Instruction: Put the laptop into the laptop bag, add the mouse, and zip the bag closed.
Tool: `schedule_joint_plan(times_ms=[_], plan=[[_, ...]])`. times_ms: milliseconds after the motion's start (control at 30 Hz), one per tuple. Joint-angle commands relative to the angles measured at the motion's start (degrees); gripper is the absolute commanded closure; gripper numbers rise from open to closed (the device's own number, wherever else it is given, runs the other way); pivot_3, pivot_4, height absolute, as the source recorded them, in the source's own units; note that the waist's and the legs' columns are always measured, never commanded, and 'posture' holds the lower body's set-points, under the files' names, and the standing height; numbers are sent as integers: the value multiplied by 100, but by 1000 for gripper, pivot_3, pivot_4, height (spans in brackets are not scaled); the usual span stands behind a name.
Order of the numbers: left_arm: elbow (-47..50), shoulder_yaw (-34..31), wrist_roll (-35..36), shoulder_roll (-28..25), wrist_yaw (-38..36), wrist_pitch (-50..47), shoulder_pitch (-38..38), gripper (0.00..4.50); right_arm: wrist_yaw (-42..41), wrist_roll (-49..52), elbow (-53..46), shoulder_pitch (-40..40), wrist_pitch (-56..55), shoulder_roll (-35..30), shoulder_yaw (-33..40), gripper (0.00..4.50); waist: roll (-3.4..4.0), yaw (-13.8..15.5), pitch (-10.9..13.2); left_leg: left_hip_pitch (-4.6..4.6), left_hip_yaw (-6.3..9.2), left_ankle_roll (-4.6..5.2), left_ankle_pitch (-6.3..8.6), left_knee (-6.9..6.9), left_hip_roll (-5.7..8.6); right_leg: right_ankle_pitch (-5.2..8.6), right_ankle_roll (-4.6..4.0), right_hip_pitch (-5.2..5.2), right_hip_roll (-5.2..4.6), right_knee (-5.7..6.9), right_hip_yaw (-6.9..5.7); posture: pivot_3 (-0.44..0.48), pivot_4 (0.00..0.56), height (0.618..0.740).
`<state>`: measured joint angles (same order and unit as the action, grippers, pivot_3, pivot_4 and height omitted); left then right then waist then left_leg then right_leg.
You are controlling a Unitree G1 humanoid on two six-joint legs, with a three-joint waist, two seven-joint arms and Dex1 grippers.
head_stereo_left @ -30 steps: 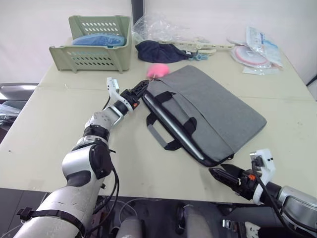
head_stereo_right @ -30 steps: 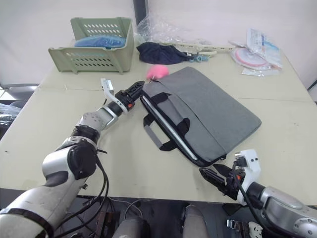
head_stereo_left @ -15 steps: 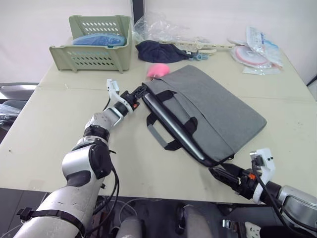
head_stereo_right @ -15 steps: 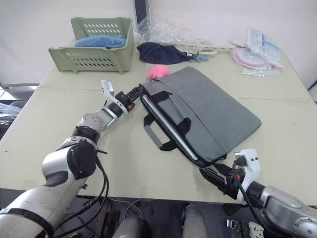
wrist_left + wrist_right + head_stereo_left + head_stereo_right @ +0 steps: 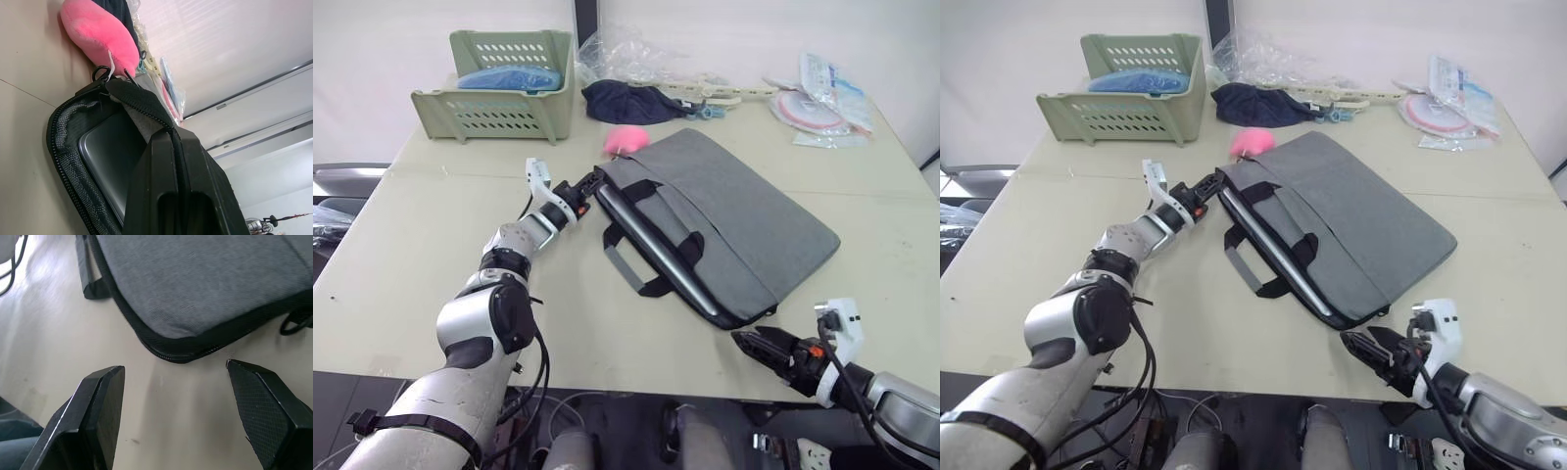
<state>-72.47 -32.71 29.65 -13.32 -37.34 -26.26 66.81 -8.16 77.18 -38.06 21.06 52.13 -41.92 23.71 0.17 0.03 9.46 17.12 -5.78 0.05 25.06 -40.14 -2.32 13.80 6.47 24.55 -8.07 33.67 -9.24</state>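
Note:
The grey laptop bag (image 5: pixel 734 215) lies flat on the table, its long zipper side open toward me and its two black handles (image 5: pixel 651 259) spread out. Inside the opening the silver laptop (image 5: pixel 105 161) shows as a thin edge (image 5: pixel 656 262). My left gripper (image 5: pixel 592 179) is at the bag's far left corner, shut on the black-trimmed edge of the upper flap (image 5: pixel 142 105). At the table's near edge, just short of the bag's near corner (image 5: pixel 171 350), my right gripper (image 5: pixel 759 345) stands open and empty. The mouse is out of view.
A pink fluffy blob (image 5: pixel 625 138) touches the bag's far corner. Behind it lie a dark navy cloth bundle (image 5: pixel 626 101) and a green basket (image 5: pixel 494 83) holding something blue. Plastic packets (image 5: pixel 822 98) sit at the back right. The table's front edge runs by my right gripper.
My left gripper has closed from open onto the bag's far left corner edge. The right gripper has slid slightly right and toward me along the table edge.

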Motion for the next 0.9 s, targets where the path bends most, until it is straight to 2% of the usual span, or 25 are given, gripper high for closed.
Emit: schedule_joint_plan(times_ms=[33, 167, 533, 900], plan=[[62, 24, 36, 41, -39, -22, 144, 4469, 250, 993, -8, 160, -308, 115, 676, 840, 0, 2, 0, 0, 0, 0, 0, 0, 0, 0, 0, 0, 0, 0, 0, 0, 150, 740], [66, 28, 35, 43, -44, -29, 133, 4469, 546, 1379, 441, 323, -499, 293, 1066, 840, -1, -2, 0, -1, 1, 0, 0, 1, 0, 0, 0, 0, 0, 0, -1, 0, 150, 740], [80, 37, 30, 56, -14, -36, 144, 4469, 1449, 1600, 563, 29, -829, 997, 216, 840, -2, -1, 0, -1, 0, 0, 0, 3, -1, 0, 0, -1, 0, -1, 1, 0, 150, 740], [78, 30, 34, 71, 11, -31, 150, 4469, 1823, 1432, 796, -282, -1049, 1432, -264, 840, -2, -10, 0, -1, 0, 0, 0, 2, 0, 0, 0, -1, 0, -1, 1, 0, 150, 740]])
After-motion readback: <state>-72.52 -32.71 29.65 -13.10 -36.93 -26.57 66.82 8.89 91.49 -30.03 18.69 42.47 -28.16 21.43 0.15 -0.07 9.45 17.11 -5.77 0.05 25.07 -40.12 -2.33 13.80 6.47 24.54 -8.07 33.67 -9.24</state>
